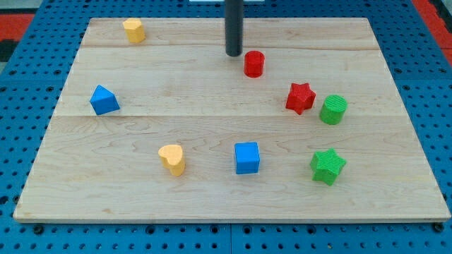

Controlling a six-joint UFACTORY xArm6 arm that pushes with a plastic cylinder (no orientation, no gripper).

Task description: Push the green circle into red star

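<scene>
The green circle (333, 110) stands on the wooden board at the view's right, just right of the red star (300, 97) and almost touching it. My tip (234, 54) is near the view's top centre, just left of a red circle (254, 63) and well up and left of the red star and the green circle.
A green star (328, 166) lies below the green circle. A blue cube (247, 157) and a yellow heart (172, 159) sit near the view's bottom. A blue triangle (104, 100) is at the left, a yellow block (133, 30) at the top left.
</scene>
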